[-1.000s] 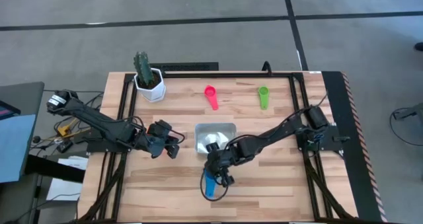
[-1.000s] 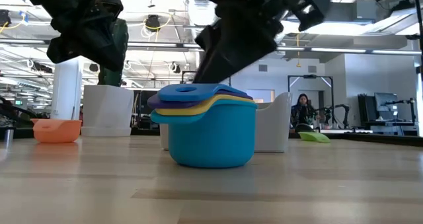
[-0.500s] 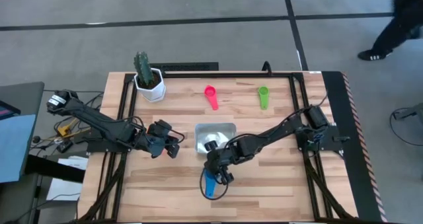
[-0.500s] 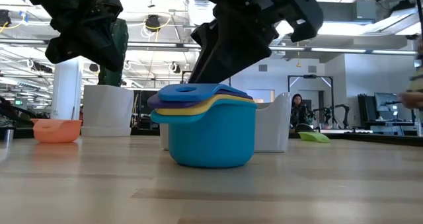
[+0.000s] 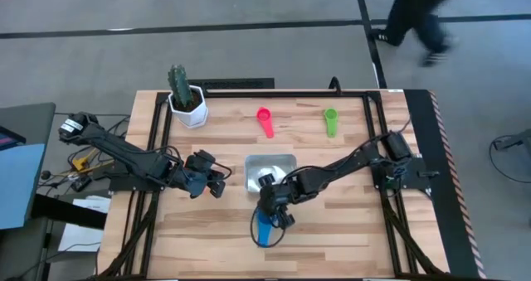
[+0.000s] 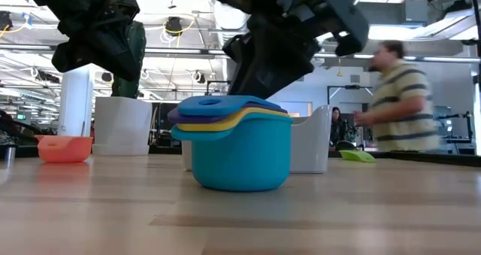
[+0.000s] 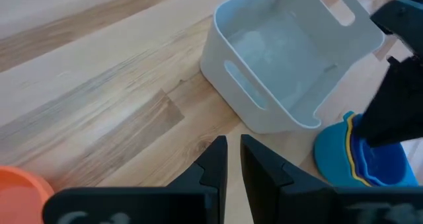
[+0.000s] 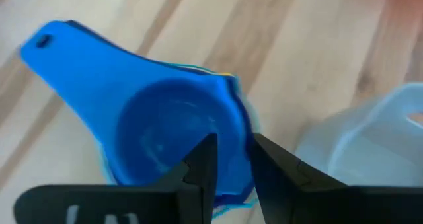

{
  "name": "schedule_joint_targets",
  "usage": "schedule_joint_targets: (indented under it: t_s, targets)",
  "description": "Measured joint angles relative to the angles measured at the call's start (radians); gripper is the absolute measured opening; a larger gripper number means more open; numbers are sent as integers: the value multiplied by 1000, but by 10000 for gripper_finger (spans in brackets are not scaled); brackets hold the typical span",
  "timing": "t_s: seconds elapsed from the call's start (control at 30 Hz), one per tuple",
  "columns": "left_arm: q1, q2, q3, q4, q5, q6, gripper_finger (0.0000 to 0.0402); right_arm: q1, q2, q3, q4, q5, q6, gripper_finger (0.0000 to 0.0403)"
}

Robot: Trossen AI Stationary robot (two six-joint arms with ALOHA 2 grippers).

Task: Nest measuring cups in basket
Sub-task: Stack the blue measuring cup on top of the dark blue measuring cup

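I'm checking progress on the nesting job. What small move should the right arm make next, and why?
Probably lower the right gripper so its fingers straddle the rim of the stacked cups, then close. The fingers stand slightly apart just above the blue cup. The stack sits on the table beside the basket, not in it.
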Motion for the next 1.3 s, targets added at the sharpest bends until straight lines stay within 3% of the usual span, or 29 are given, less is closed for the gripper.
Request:
schedule_joint_targets:
  t_s: [0.37, 1.0, 1.3]
  targets:
    - [0, 0, -1, 0, -19, 0, 30, 9, -1, -8, -1, 0, 17, 108]
    - [0, 0, -1, 0, -25, 0, 30, 8, -2, -6, 0, 2, 54, 9]
    - [0, 0, -1, 0, -26, 3, 30, 8, -26, 16, -44, -1, 106, 5]
